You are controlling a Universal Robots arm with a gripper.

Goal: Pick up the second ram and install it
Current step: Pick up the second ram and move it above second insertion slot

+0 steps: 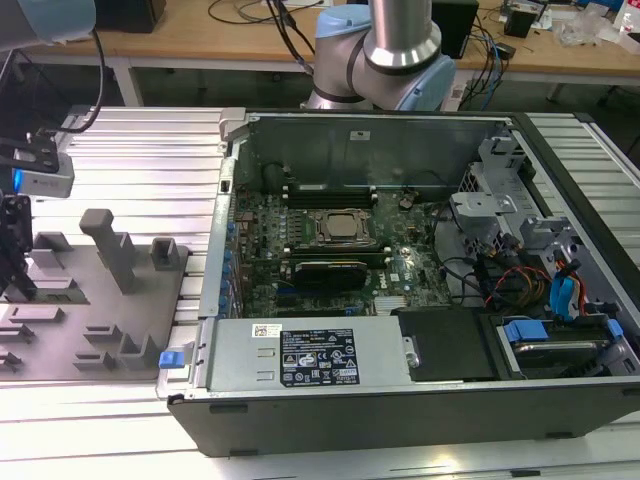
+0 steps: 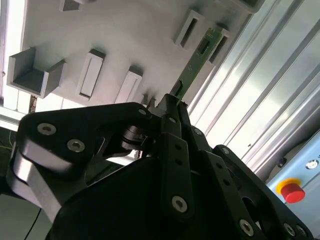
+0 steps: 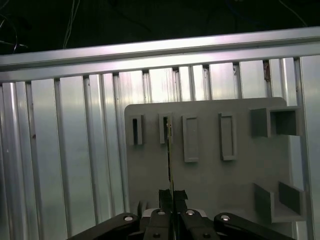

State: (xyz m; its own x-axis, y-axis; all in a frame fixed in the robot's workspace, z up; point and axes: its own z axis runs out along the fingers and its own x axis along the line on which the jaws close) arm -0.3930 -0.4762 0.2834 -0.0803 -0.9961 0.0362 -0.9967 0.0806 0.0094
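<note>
the black two-finger gripper (image 3: 171,196) is closed narrowly on the long, flat green circuit-board ram stick (image 3: 170,150), its fingertips (image 2: 169,107) pinching the stick's near end from both sides. in the first wrist view the stick appears edge-on as a thin line running away from the fingers. in the second wrist view its green face and a few small dark chips show. the stick stands over the pale grey moulded plastic fixture plate (image 3: 210,175), and its far end reaches one of the plate's narrow rectangular pockets (image 3: 164,128); i cannot tell whether that end sits in the pocket or is just clear of it. the plate lies on the ribbed silver aluminium table (image 1: 140,160), at the exterior view's left, beside the open black computer case (image 1: 400,420). inside the case lies the green motherboard (image 1: 255,215) with its square metal processor socket (image 1: 340,226) and, just beyond the socket, the long black memory slot rails (image 1: 330,190). a grey metal power supply box with a white label (image 1: 300,355) sits along the case's near wall. a round red button (image 2: 291,192) shows in the second wrist view.
</note>
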